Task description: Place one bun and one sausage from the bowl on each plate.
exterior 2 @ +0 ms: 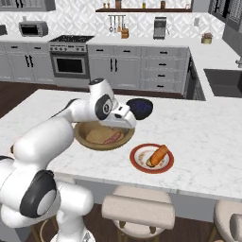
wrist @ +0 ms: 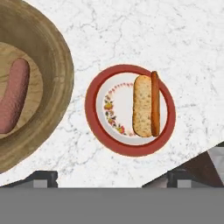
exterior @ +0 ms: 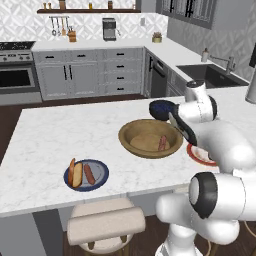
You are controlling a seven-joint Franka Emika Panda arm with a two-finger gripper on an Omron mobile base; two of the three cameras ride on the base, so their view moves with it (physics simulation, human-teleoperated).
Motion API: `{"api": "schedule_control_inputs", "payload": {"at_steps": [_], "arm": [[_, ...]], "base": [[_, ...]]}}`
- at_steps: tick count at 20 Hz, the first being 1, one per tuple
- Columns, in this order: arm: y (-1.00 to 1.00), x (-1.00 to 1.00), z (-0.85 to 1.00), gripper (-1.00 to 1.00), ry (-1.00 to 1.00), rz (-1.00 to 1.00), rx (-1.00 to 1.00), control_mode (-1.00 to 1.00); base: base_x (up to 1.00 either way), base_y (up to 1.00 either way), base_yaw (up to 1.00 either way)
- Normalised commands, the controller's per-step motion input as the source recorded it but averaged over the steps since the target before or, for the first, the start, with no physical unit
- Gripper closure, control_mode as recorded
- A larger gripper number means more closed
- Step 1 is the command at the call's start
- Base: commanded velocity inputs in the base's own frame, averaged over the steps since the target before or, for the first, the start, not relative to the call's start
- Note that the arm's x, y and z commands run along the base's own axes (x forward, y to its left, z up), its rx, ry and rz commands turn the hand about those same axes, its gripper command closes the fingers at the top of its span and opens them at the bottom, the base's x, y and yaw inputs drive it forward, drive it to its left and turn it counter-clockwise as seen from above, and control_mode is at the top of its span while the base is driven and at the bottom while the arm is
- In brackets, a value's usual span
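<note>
Left base view: the wide, shallow, tan-brown wooden bowl [exterior: 150, 138] sits mid-surface on the white marble surface [exterior: 60, 135]. It holds one pink sausage [exterior: 162, 143]. The round dark blue-grey plate [exterior: 86, 175] carries a bun and a sausage side by side, well apart from the arm. The white plate with a red rim [exterior: 199, 156] is mostly hidden behind the arm's forearm. A smaller, deeper dark blue bowl [exterior: 161, 108] stands beyond the wooden bowl.

Right base view: the hand hangs over the far right edge of the wooden bowl [exterior 2: 101, 136], farther back than the red-rimmed plate [exterior 2: 151, 158]. That plate bears a bun with no sausage alongside. The dark blue bowl [exterior 2: 140, 108] is just past the hand.

Hand view: the fingers [wrist: 109, 178] show as two dark tips far apart, nothing between them. Straight ahead of the fingers lies the red-rimmed plate [wrist: 130, 110], with the two halves of its bun [wrist: 141, 105] touching, both long axes running away from the fingers. Off to one side of the fingers is the wooden bowl [wrist: 52, 61], with the remaining sausage [wrist: 14, 95] lying on its floor, long axis also roughly away from the fingers.

Judgement: the red-rimmed plate still lacks its sausage, so the task is not complete. The fingers are empty; any next move is most likely a reach down into the wooden bowl for the remaining sausage.
</note>
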Motion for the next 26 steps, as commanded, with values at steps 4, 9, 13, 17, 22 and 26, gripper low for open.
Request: {"api": "schedule_control_inputs", "payload": {"at_steps": [4,9,13,17,22,26], "arm": [[0.98,0.95,0.05,-1.0,0.35,0.0,-0.05,-1.0],[0.8,0.79,-0.77,-1.0,0.32,0.0,-0.05,-1.0],[0.14,0.61,-0.96,-1.0,0.21,0.0,0.0,-1.0],[-0.24,0.34,-0.66,-1.0,0.03,0.05,0.08,-1.0],[-0.04,0.19,-0.3,-1.0,0.0,0.04,0.02,-1.0],[-0.14,0.01,-0.5,-1.0,-0.03,0.0,0.0,-1.0]], "base": [[0.0,0.0,0.0],[0.0,0.0,0.0],[0.0,0.0,0.0],[0.0,0.0,0.0],[0.0,0.0,0.0],[0.0,0.0,0.0]]}}
